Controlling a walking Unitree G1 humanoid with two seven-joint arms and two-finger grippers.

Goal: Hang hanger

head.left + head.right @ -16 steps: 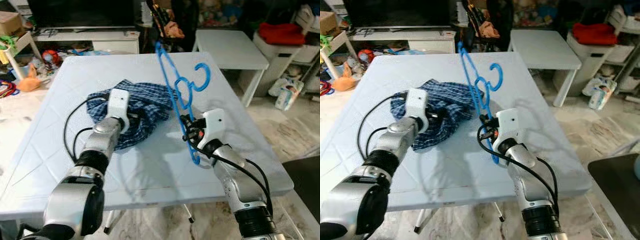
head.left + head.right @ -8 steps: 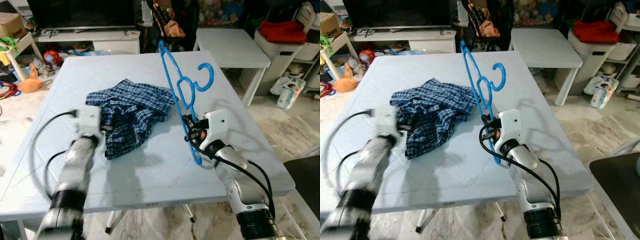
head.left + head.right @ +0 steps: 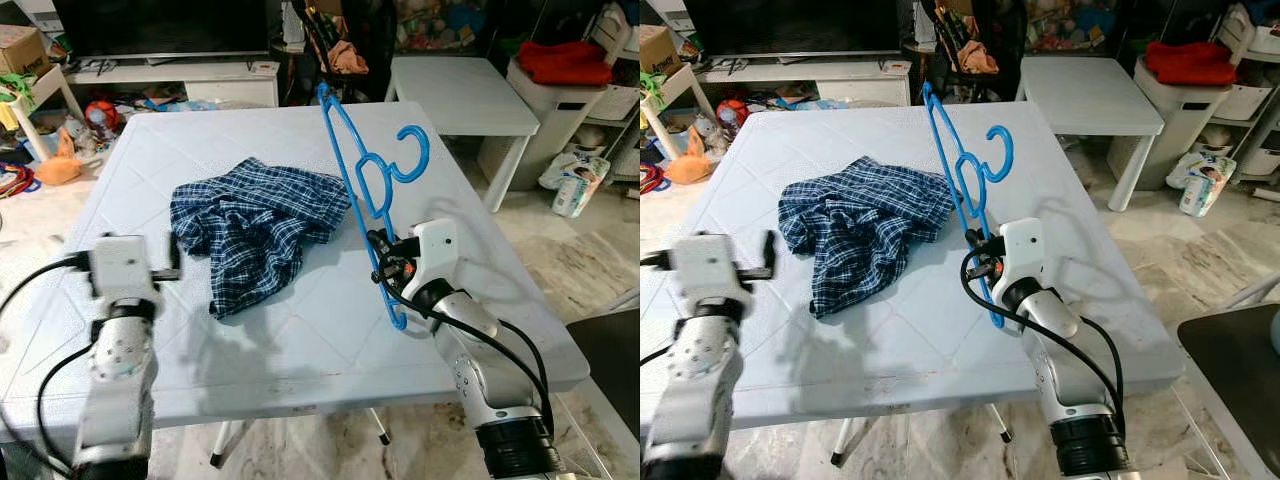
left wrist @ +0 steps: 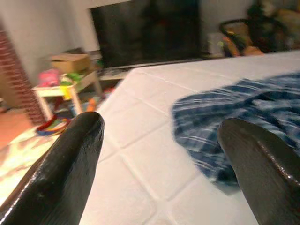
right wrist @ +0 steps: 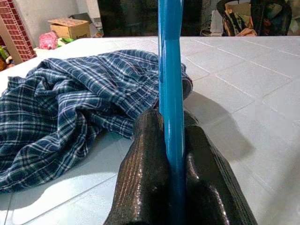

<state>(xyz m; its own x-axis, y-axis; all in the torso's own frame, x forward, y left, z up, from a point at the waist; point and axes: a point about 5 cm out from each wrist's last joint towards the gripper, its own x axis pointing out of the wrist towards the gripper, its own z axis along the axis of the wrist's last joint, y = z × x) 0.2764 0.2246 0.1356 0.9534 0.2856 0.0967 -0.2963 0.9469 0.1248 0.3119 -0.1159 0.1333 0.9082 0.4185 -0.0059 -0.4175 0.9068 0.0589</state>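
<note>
My right gripper (image 3: 386,266) is shut on the lower bar of a blue plastic hanger (image 3: 363,178) and holds it upright over the right side of the white table (image 3: 300,335), hook pointing right. In the right wrist view the hanger bar (image 5: 169,56) runs up from between the closed fingers (image 5: 147,154). A crumpled blue plaid garment (image 3: 255,225) lies mid-table, left of the hanger. My left gripper (image 3: 172,262) is open at the near left of the table, apart from the garment (image 4: 243,108), with nothing between its fingers (image 4: 70,154).
A smaller white table (image 3: 460,95) stands at the back right beside a bin with a red cloth (image 3: 560,62). A TV stand (image 3: 180,75) and toys on the floor (image 3: 60,165) are at the back left. A dark rack (image 3: 335,45) stands behind the table.
My left gripper has drawn back from the plaid garment to the near left of the table, and the garment lies uncovered. The right gripper still holds the hanger in about the same place.
</note>
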